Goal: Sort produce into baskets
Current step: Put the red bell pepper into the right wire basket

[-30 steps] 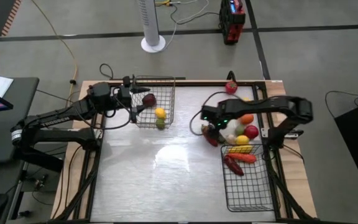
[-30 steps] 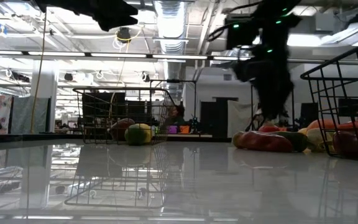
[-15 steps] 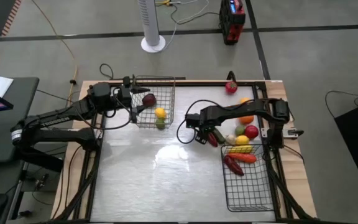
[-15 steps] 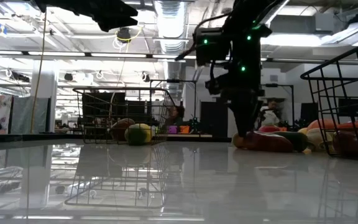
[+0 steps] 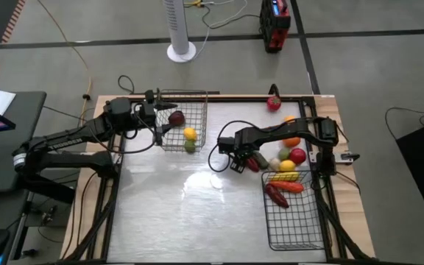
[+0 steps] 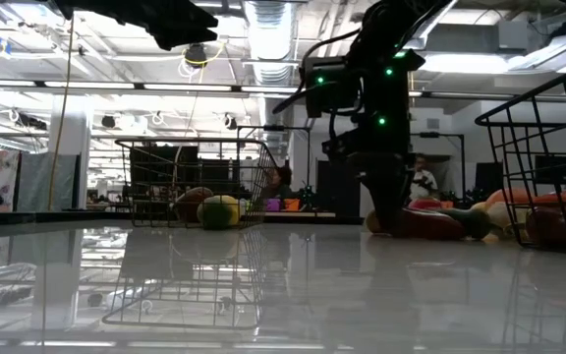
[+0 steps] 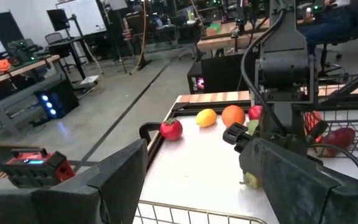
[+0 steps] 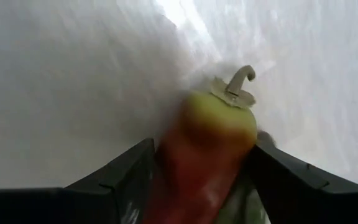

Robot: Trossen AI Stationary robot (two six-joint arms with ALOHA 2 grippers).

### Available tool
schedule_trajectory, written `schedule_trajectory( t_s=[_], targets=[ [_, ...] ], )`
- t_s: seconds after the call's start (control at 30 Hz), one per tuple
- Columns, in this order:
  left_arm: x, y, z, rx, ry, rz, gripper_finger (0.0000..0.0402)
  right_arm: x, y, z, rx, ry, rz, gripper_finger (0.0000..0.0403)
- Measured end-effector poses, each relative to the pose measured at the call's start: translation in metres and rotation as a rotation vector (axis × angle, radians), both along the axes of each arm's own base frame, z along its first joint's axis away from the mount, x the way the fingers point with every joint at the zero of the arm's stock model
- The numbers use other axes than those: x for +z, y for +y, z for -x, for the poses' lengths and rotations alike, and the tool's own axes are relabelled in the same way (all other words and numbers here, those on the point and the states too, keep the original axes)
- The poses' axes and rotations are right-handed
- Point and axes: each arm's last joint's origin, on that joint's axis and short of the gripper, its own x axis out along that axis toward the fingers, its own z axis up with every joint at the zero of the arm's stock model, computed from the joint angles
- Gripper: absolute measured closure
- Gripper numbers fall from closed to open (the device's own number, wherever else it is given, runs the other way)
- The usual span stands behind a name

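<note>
A long red pepper (image 8: 207, 143) with a green top and stem lies on the table, at the left end of a loose produce pile (image 5: 285, 151). It also shows in the high view (image 5: 251, 163) and the low view (image 6: 425, 224). My right gripper (image 8: 204, 180) is down at the table (image 5: 237, 160), closing on this pepper. My left gripper (image 7: 210, 186) is open and empty, hovering at the left wall of the silvery basket (image 5: 197, 99). That basket holds a maroon (image 5: 177, 118), a yellow (image 5: 190, 134) and a green piece (image 5: 190, 146). The black basket (image 5: 267, 213) holds long red and yellow pieces. My right gripper has the pepper's two long sides, just below its green top (image 8: 222, 115), between its two fingers (image 8: 126, 174). The fingers point down from above and lie across the pepper. The pepper lies on the table.
An orange (image 5: 292, 140), a red (image 5: 298, 155) and a green piece (image 5: 284, 153) lie loose by the black basket's far end. A red round piece (image 5: 274, 103) sits at the table's far edge. Bare tabletop (image 5: 190, 206) spreads across the middle and near side.
My right gripper has swung from above the produce pile toward the table's left and near side and come down to the tabletop, its fingers now around the long red pepper.
</note>
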Motion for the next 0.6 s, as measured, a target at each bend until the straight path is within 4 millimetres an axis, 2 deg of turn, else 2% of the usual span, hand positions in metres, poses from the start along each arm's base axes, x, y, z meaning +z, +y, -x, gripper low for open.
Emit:
schedule_trajectory(
  t_s=[0.37,0.6],
  targets=[
    [0.0,0.0,0.0,0.011,0.004,-0.013,0.0123,0.005,-0.001,-0.001,0.031,0.009,-0.004,0.0224],
    [-0.001,0.0,0.0,0.014,0.011,-0.014,0.0123,0.037,-0.002,-0.008,0.059,0.044,-0.004,0.0218]
  ],
)
